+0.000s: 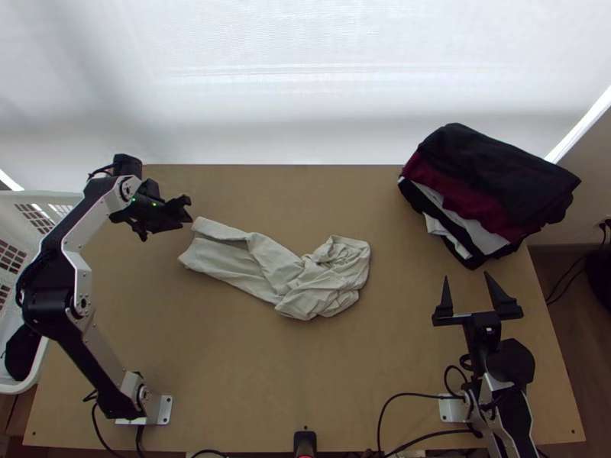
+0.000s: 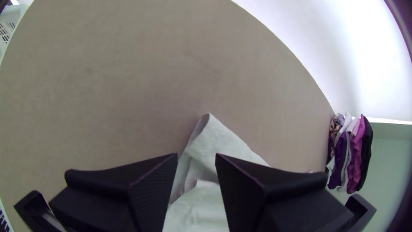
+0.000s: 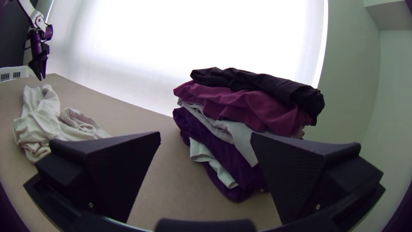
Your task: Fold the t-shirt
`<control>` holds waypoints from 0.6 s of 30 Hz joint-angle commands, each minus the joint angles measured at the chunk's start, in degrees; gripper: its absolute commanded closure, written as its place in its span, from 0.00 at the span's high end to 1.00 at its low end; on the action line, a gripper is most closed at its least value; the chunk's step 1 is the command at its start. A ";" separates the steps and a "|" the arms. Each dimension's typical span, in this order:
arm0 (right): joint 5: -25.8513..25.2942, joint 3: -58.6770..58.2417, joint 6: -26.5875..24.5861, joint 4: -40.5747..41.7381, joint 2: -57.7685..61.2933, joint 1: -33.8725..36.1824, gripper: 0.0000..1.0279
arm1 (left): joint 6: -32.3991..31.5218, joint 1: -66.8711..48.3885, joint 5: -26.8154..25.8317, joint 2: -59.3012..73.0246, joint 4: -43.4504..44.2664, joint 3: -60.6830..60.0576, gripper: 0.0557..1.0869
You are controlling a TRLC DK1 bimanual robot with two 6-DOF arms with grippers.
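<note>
With the t-shirt (image 1: 328, 282) bunched mid-way along the worktop (image 1: 237, 366), trailing toward its left edge, I'd say spreading comes before folding: the left gripper (image 1: 189, 209) and right gripper (image 1: 467, 278) gape empty, and the left should pinch that trailing end next.

- The t-shirt (image 1: 263, 267), pale off-white and plain, lies loosely on the table (image 1: 229, 366), around its middle and a little to the left, unfolded as yet into any neat shape
- Its left part stretches out as a long, narrow, fairly flat strip, slanting away toward the far left, with lengthwise creases and cloth overlapping along it
- At the strip's outer end the edges sit apart, one corner pointing up the table, a small opening showing between layers
- Its right part is bunched into a rounded, rumpled heap, thick with twisted wrinkles
</note>
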State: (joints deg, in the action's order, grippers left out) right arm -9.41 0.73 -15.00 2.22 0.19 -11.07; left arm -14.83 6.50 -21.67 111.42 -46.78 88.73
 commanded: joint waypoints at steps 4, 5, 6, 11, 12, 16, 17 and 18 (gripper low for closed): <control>0.18 -0.47 0.59 -0.81 -0.27 0.26 0.96 | 0.68 0.18 -0.48 2.31 0.64 -0.93 0.47; 0.18 -0.47 0.59 -0.81 -0.27 0.26 0.96 | 0.68 0.00 -0.57 2.40 0.73 -0.93 0.47; 0.18 -0.47 0.59 -0.72 -0.27 0.26 0.96 | 0.59 -0.17 -0.57 2.49 0.82 -0.84 0.47; 0.18 -0.47 0.59 -0.81 -0.27 0.26 0.96 | -0.11 -1.05 -0.48 3.81 0.99 -0.40 0.47; 0.18 -0.56 0.59 -0.72 -0.27 0.26 0.96 | -0.20 -1.23 -0.48 3.98 0.99 -0.31 0.47; 0.18 -0.56 0.59 -0.72 -0.27 0.26 0.96 | -0.64 -1.93 -0.13 4.60 1.78 -0.31 0.47; 0.18 -0.47 0.59 -0.81 -0.27 0.26 0.96 | -0.81 -2.20 -0.13 4.69 2.05 -0.40 0.47; 0.09 -0.56 0.59 -0.81 -0.27 0.26 0.96 | -0.81 -2.37 -0.04 4.78 2.31 -0.49 0.47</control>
State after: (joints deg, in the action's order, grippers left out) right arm -9.41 0.73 -15.00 2.22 0.19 -11.07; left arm -14.83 4.80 -21.65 115.02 -45.19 88.62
